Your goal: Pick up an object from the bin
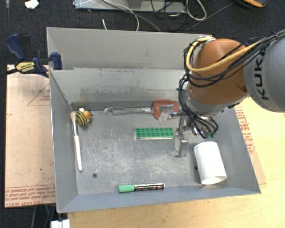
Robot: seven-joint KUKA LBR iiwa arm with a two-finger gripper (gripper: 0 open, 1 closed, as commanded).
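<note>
My gripper [181,147] hangs low over the bin floor right of the middle, under the arm's wrist. A flat green studded plate [154,133] lies just to its left, its right end close to the gripper. A white cylinder [210,163] lies on its side just to the right and a little nearer the front. Behind the gripper, a silver tool with a red-brown end [135,110] lies along the back wall. Nothing shows held in the gripper.
A white stick lies along the left wall, with a yellow-and-black toy beside its back end. A green-capped marker [141,187] rests by the front wall. Bare floor stretches between the stick and the green plate. The arm's bulk covers the back right corner.
</note>
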